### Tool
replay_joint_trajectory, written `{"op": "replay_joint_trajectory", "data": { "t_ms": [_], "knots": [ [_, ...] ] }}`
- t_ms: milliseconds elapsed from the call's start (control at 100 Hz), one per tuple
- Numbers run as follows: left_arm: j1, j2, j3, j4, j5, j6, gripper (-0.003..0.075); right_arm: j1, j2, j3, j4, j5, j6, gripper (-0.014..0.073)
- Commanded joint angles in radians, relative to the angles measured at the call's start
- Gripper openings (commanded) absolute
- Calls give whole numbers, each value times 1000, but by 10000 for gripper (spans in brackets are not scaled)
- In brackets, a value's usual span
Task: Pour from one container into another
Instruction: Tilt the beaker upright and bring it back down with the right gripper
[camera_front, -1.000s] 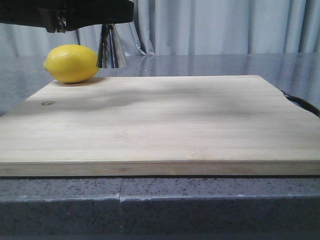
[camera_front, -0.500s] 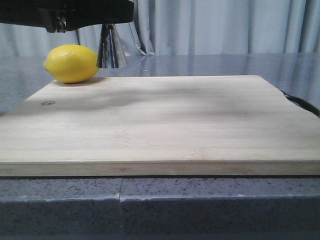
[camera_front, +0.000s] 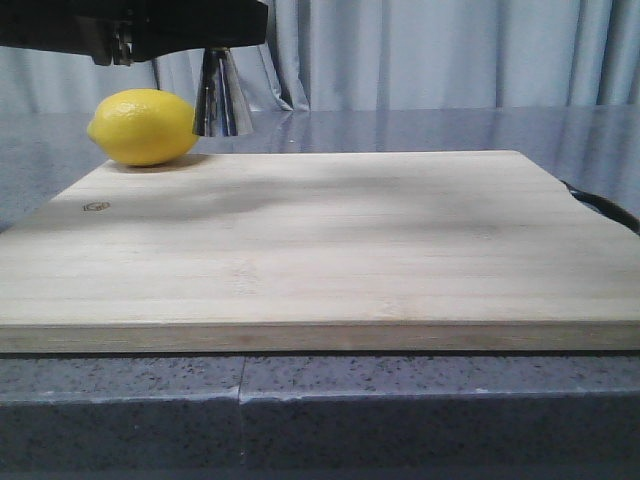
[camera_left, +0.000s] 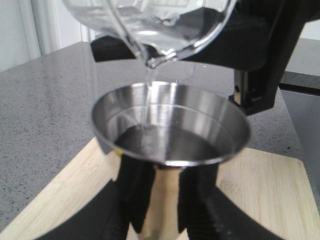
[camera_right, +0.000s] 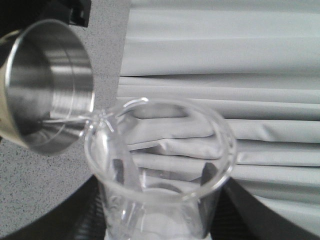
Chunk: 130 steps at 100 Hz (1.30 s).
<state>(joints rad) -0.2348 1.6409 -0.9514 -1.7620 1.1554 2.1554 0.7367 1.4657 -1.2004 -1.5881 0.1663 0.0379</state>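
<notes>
My left gripper (camera_left: 170, 202) is shut on the narrow waist of the steel jigger (camera_left: 170, 125), which is held upright above the far left part of the wooden board (camera_left: 265, 190). In the front view only the jigger's lower cone (camera_front: 222, 95) shows, under a black arm. My right gripper (camera_right: 160, 212) is shut on the clear glass beaker (camera_right: 160, 165). The beaker (camera_left: 150, 25) is tilted just above the jigger, its lip over the cup. A thin stream of clear liquid runs from the lip into the jigger (camera_right: 47, 85). Liquid lies in the jigger's cup.
A yellow lemon (camera_front: 143, 126) sits on the board's far left corner, right beside the jigger in the front view. The wooden cutting board (camera_front: 320, 240) covers most of the grey stone counter (camera_front: 320, 410). A black cable (camera_front: 600, 208) lies off the board's right edge. Grey curtains hang behind.
</notes>
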Motion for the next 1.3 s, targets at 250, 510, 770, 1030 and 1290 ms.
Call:
{"op": "replay_joint_trajectory", "data": {
  "t_ms": [250,510,770,1030,1290],
  "knots": [
    [-9,-46,-31,-88,101,-6,206,0,-35,-38,-18,15,226,311],
    [-9,-46,-31,-88,101,-6,206,0,-37,-38,-18,60,551,311],
    [-9,-46,-31,-88,101,-6,206,-36,-96,-34,-11,182,855,311],
    [-9,-46,-31,-88,101,-6,206,-206,-214,74,71,84,1040,311],
    [-9,-46,-31,-88,101,-6,206,-486,-302,282,78,-397,1175,311]
  ]
}}
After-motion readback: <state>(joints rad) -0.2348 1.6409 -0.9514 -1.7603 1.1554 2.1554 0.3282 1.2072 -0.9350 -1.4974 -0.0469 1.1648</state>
